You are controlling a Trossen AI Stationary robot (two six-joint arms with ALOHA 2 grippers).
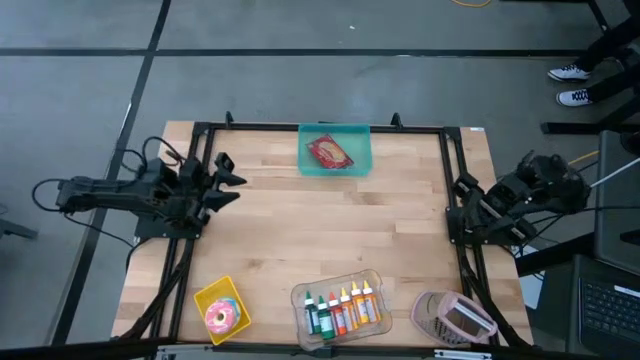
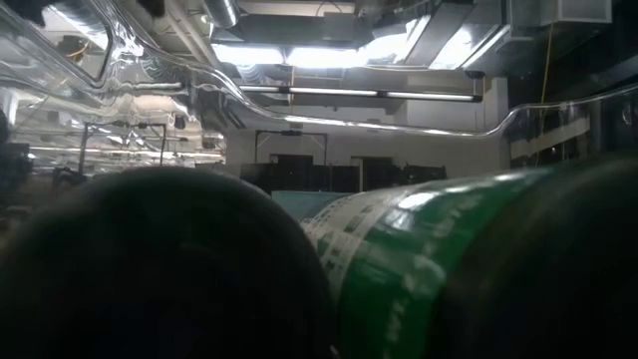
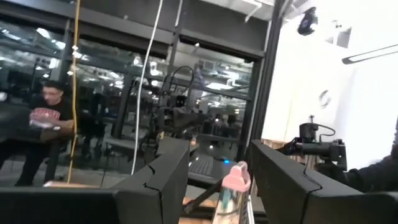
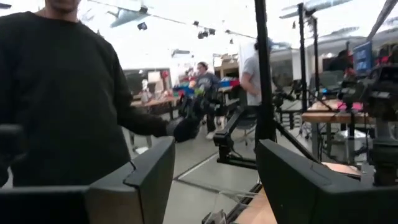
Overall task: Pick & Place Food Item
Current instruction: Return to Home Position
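No lettering can be read anywhere. White print on the label [image 2: 374, 249] of the green bottle [image 2: 488, 239], pressed close to the low camera, is too blurred to make out. Markings on the red packet [image 1: 329, 153] in the teal bin [image 1: 304, 150] at the far edge of the table [image 1: 300, 230] are too small, as is the chest print on a person's shirt [image 3: 48, 116] beyond.

Bottles [image 1: 338, 310] lie in the bin [image 1: 376, 278] at the near edge of the table [image 1: 330, 230]; donut [image 1: 222, 316] left of it; packet [image 1: 330, 153] opposite.
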